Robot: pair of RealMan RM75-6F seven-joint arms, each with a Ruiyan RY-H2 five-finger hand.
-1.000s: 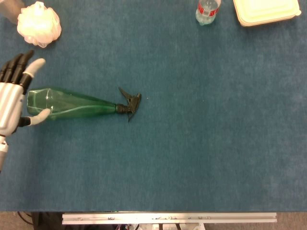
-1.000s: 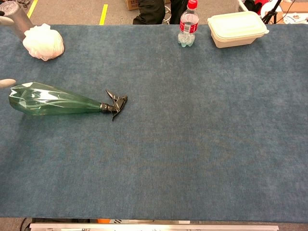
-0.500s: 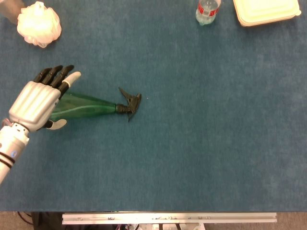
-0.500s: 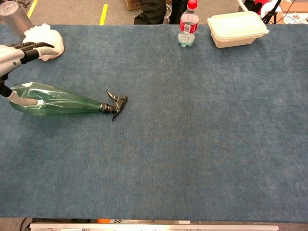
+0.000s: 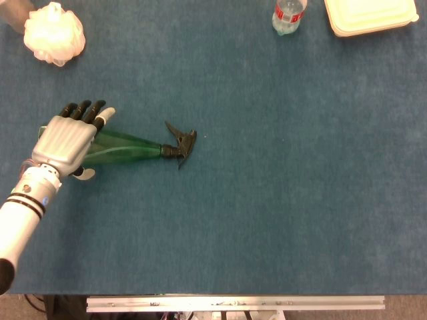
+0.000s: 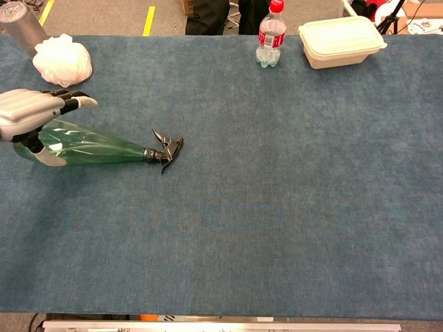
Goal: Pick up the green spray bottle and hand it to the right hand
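translucent green plastic spray bottle [image 5: 127, 148] lying on its side on blue felt tabletop [image 5: 280, 200], black trigger nozzle [image 5: 181, 142] pointing right, silver left hand [image 5: 67, 139] over its wide base, fingers [image 5: 85, 110] spread apart, grasp cannot be told

The setting is identified as a robot test area in a lab or workshop. A work table [image 6: 277, 228] covered in blue felt is shown, edged at the front by an aluminium rail [image 5: 233, 304]. Beyond the far edge, bare floor marked with yellow tape lines [image 6: 149, 19] is seen, along with the legs of a seated person [image 6: 214, 14] and scattered equipment [image 6: 387, 10].
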